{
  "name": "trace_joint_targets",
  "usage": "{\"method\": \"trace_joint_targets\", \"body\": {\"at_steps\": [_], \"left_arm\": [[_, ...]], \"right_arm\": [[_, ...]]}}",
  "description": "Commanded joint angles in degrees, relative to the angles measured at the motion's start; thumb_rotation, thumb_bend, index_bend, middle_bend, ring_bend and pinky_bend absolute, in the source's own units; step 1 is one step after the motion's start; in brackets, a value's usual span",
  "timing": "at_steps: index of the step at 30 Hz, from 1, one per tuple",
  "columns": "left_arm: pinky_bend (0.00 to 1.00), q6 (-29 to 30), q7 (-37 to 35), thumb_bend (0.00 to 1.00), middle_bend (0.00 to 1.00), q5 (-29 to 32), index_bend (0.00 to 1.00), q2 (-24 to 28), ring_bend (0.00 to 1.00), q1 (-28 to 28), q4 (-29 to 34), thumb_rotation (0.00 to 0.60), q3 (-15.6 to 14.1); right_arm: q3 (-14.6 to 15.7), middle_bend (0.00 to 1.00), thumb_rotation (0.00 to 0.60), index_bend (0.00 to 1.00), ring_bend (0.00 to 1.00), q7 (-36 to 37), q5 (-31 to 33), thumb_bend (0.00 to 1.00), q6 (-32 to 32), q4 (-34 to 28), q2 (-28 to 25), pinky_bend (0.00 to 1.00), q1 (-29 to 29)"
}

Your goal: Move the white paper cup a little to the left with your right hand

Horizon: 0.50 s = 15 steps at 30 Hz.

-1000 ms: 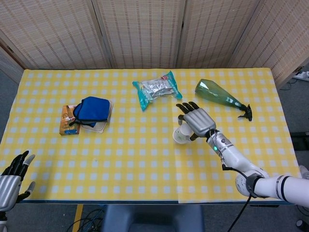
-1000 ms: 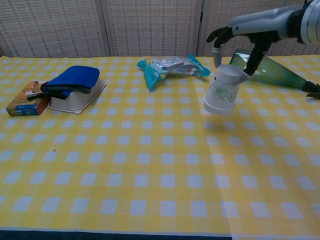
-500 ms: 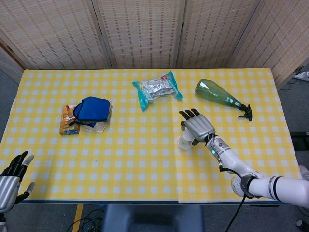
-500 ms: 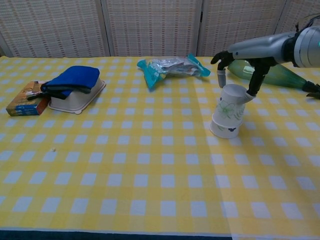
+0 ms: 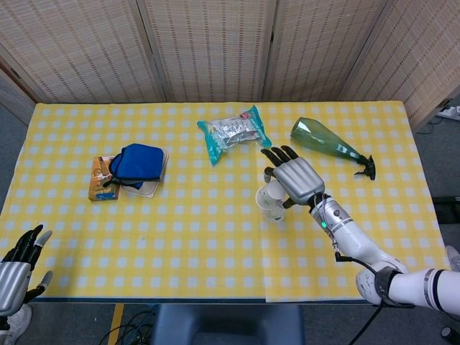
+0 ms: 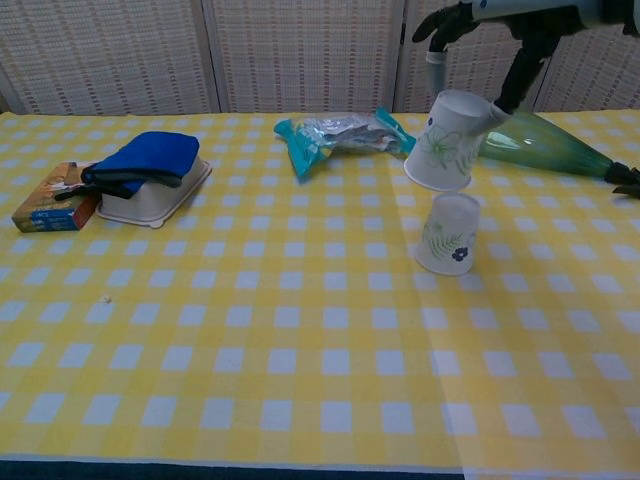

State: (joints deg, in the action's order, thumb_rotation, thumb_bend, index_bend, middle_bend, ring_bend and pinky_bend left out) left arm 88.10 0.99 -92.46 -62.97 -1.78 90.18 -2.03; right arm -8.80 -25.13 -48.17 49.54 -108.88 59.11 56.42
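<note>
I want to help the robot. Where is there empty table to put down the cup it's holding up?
The right hand holds one paper cup above a second cup standing on the table. Bare cloth lies left of the standing cup, toward the blue pouch, and along the whole front edge. The back is crowded: snack bag and green bottle.

bright even overhead light | soft faint shadows | sharp focus | no glare

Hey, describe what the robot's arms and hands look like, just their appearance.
The right hand has a silver-grey metal back and black fingers. Its forearm is glossy white with a small green light near the wrist, a black band and a thin black cable. The left hand looks the same: silver palm, black fingers with pale tips.
</note>
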Motion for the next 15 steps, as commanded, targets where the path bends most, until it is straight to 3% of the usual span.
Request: {"method": "trace_joint_targets", "body": {"at_steps": [1, 6, 15], "left_arm": [[0.29, 0.12, -0.03, 0.38, 0.0, -0.07, 0.0, 0.03, 0.04, 0.05, 0.02, 0.6, -0.02], [0.29, 0.56, -0.34, 0.38, 0.0, -0.23, 0.0, 0.22, 0.04, 0.25, 0.11, 0.6, -0.06], [0.29, 0.81, -1.92, 0.38, 0.0, -0.81, 0.0, 0.82, 0.04, 0.28, -0.13, 0.6, -0.3]], "right_arm": [[-0.54, 0.03, 0.6, 0.4, 0.0, -0.45, 0.29, 0.17, 0.35, -1.22, -0.5, 0.0, 0.39], [-0.16, 0.03, 0.6, 0.4, 0.0, -0.51, 0.72, 0.17, -0.78, -0.16, 1.84, 0.0, 1.18], [0.85, 0.03, 0.6, 0.4, 0.0, -0.42, 2.41, 0.17, -3.76, 7.4, 10.74, 0.0, 3.68]]}}
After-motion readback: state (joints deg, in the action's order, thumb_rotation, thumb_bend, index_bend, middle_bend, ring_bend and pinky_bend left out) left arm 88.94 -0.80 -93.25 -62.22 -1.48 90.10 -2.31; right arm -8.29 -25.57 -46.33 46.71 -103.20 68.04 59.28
